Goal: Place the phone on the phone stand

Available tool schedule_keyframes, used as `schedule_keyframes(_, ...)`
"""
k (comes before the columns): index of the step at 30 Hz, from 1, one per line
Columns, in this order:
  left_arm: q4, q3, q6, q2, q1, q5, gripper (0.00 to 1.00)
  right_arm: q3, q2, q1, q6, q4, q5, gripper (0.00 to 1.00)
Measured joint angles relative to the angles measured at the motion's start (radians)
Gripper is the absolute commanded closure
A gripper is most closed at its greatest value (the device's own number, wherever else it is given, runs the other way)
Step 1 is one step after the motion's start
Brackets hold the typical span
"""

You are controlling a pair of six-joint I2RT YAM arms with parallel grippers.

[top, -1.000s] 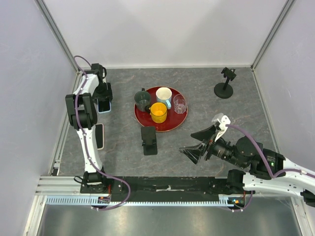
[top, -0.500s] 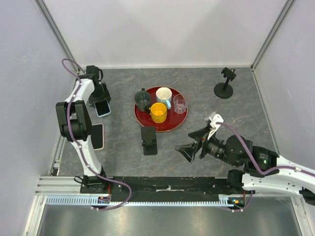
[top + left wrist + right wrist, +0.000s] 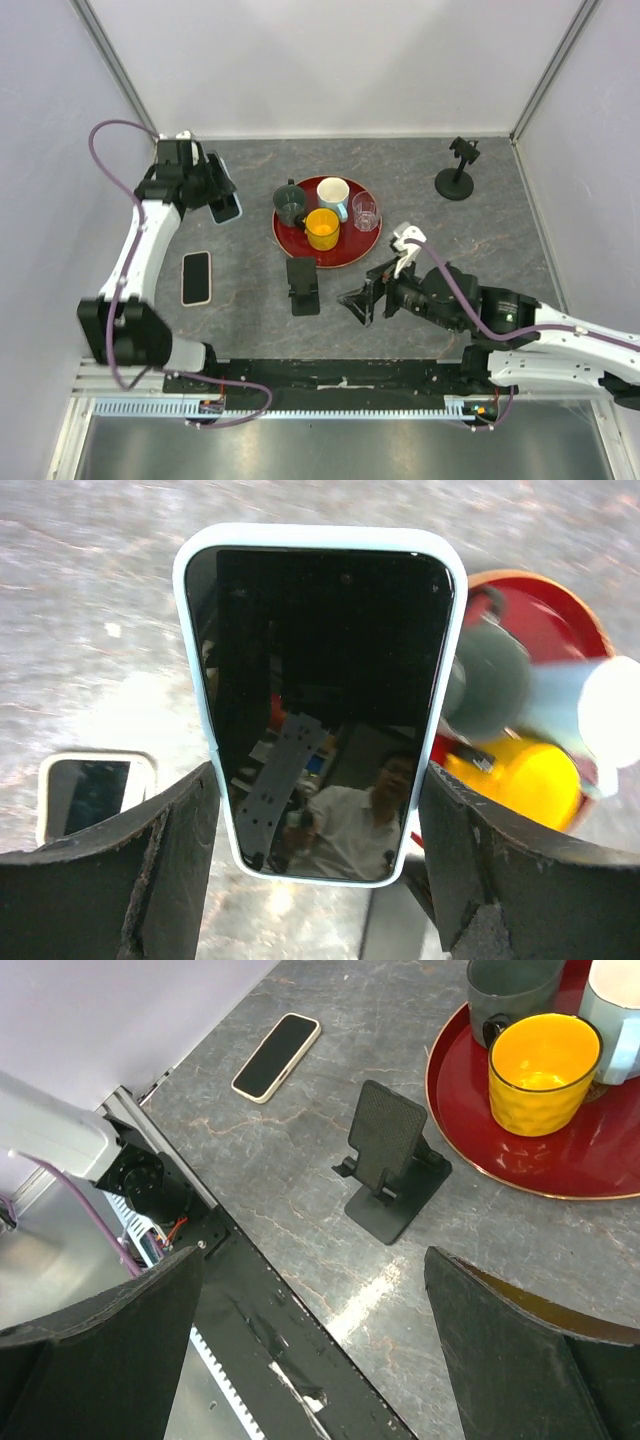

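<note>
My left tool (image 3: 320,780) clamped the phone (image 3: 320,680), clear of the table (image 3: 500,200); pickup looked done. The stand (image 3: 302,285) sat well off to its right, empty, so carrying and seating remained. My right tool (image 3: 315,1260) gaped.

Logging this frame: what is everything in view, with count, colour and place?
held phone: 1, pale blue case, in left gripper
second phone: 1, cream case, flat at table's left
stand: 1, black, just in front of tray
clamp stand: 1, black, far right
tray: 1, red, centre
dark mug: 1, on tray, left
white mug: 1, on tray, far side
yellow cup: 1, on tray, near side
glass: 1, clear, on tray, right
table: 1, grey marbled
left gripper: 1, black, shut on held phone
right gripper: 1, black, open, right of stand
</note>
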Motion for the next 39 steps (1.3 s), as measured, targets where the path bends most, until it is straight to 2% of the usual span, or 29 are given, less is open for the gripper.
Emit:
schedule_keyframes(4,0.062,-0.121,-0.006,-0.202,-0.084,0.081,0.98,0.072,0.088,0.0,0.019,-0.014,0.009,0.02)
schedule_keyframes(8,0.195,-0.259,0.002,-0.401,-0.166,0.192,0.98,0.2,0.203,-0.002,0.04,-0.032,0.039,0.02)
schedule_keyframes(12,0.335,-0.416,0.026,-0.574,-0.182,0.268,0.98,0.364,0.372,-0.068,0.042,-0.042,-0.006,0.02)
schedule_keyframes(17,0.457,-0.551,0.037,-0.69,-0.188,0.336,0.98,0.531,0.566,-0.172,0.029,-0.06,-0.068,0.05)
schedule_keyframes(23,0.498,-0.602,0.048,-0.737,-0.211,0.348,0.98,0.895,0.827,-0.197,-0.014,-0.137,-0.093,0.15)
schedule_keyframes(28,0.513,-0.602,0.054,-0.738,-0.236,0.348,0.98,1.073,0.941,-0.204,-0.031,-0.155,-0.063,0.22)
schedule_keyframes(31,0.514,-0.602,0.056,-0.738,-0.252,0.348,0.98,1.123,0.99,-0.205,-0.032,-0.158,-0.029,0.28)
schedule_keyframes(39,0.52,-0.602,0.056,-0.734,-0.262,0.351,0.98,1.125,1.062,-0.206,-0.04,-0.163,0.031,0.43)
